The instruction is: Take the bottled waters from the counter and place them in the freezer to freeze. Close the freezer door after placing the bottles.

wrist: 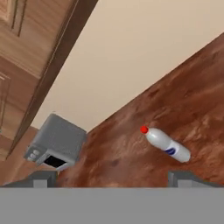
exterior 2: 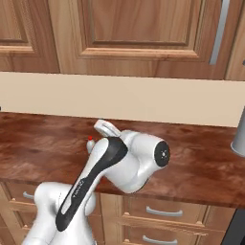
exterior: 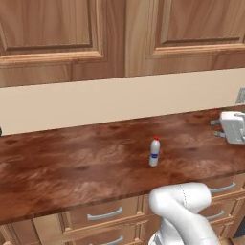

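One bottled water (exterior: 154, 152), clear with a red cap and a blue label, stands upright near the middle of the dark reddish-brown counter (exterior: 72, 162). In the hand view the same bottle (wrist: 168, 146) lies ahead of the fingertips, to the right of centre, because that view is rolled. My gripper (exterior: 216, 129) hovers over the counter, well to the right of the bottle, with its fingers pointing left toward it. Its fingers (wrist: 43, 179) stand wide apart and hold nothing. The bottle's red cap (exterior 2: 90, 139) peeks out behind my arm. The freezer and its door are out of view.
A grey boxy appliance (wrist: 57, 144) sits on the counter far beyond the bottle, against the beige wall. Wooden wall cabinets (exterior: 62, 33) hang above. Light wooden drawers with silver handles (exterior: 103, 215) run below the counter's front edge. A grey object (exterior 2: 239, 139) stands at the counter's right end.
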Motion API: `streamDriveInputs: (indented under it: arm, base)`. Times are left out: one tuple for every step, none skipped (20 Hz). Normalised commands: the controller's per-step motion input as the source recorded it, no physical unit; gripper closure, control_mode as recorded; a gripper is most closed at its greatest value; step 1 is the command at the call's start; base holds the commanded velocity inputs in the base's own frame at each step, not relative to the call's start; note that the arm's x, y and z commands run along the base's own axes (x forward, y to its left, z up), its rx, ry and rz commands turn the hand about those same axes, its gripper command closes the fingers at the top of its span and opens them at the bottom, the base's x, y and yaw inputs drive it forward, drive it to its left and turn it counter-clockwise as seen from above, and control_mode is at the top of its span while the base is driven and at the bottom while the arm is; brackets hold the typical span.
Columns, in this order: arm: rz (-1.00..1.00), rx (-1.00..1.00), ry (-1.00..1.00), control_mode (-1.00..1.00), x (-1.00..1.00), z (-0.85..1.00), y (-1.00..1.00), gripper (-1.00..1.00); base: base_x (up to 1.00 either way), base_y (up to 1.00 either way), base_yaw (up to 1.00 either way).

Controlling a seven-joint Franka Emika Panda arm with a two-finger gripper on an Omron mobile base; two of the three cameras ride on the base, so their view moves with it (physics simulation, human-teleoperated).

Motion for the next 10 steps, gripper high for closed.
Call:
streamDriveInputs:
  arm:
    - [0.77,0.00,0.00,-1.00,0.00,-0.39,-0.35,-1.00]
    - [0.61,0.00,0.00,-1.00,0.00,-0.38,-0.14,-1.00]
    - [0.21,-0.02,0.00,-1.00,0.00,-0.19,0.00,-1.00]
    - [0.08,0.00,0.11,-1.00,0.18,-0.12,0.00,-1.00]
    - [0.08,0.00,0.13,-1.00,0.21,-0.15,0.04,-1.00]
    - [0.08,0.00,0.17,-1.00,0.21,-0.13,0.04,-1.00]
    - [0.08,0.00,0.17,-1.00,0.31,-0.09,0.00,-1.00]
    - [0.11,0.00,0.16,-1.00,0.28,-0.02,0.00,-1.00]
    - [0.17,0.00,0.06,-1.00,0.17,-0.14,0.00,-1.00]
    - [0.24,-0.04,0.00,-1.00,0.05,-0.26,0.00,-1.00]
  base:
    - [0.00,0.00,0.00]
    - [0.00,0.00,0.00]
    - [0.00,0.00,0.00]
    - [0.00,0.00,0.00]
    - [0.00,0.00,0.00]
    - [0.00,0.00,0.00]
    - [0.00,0.00,0.00]
    - [0.00,0.00,0.00]
    - [0.00,0.00,0.00]
    - [0.00,0.00,0.00]
